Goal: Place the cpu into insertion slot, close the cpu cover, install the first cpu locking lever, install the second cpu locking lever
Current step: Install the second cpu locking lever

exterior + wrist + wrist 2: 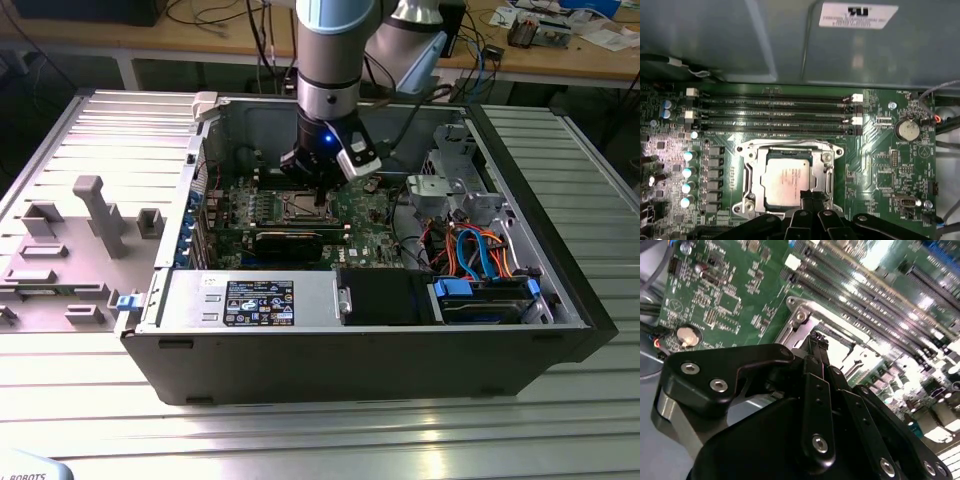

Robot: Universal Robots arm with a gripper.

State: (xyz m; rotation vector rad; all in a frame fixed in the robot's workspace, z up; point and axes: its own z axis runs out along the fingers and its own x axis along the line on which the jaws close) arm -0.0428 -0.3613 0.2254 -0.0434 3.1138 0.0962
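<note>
so i am looking down into the open computer case (pixel 560 290) and my gripper (pixel 812 196) hangs low over the insertion slot (pixel 790 182) on the green board (pixel 880 170). the cpu (pixel 787 182) lies flat inside the slot, with its grey top showing. the cpu cover (pixel 827 167) looks like it is down around the chip, with the chip showing through its square window, but i can't be sure it is pressed flat. the jaws are together, pinched into one thin tip, and i see nothing held between them. the tip sits right at the edge of the slot on the side away from the memory slots (pixel 775 112).

i think the chip step is done and i am at the cover or the first lever. i cannot make out the levers well. the next move calls for a small, gentle push, because the tip is just beside the chip and must not scrape it.

room is tight. the memory slots are near one side of the insertion slot, and the long black card (pixel 290 240) is near the other side. the case wall (pixel 740 40) stands behind the memory slots. straight up from the slot it is open.
</note>
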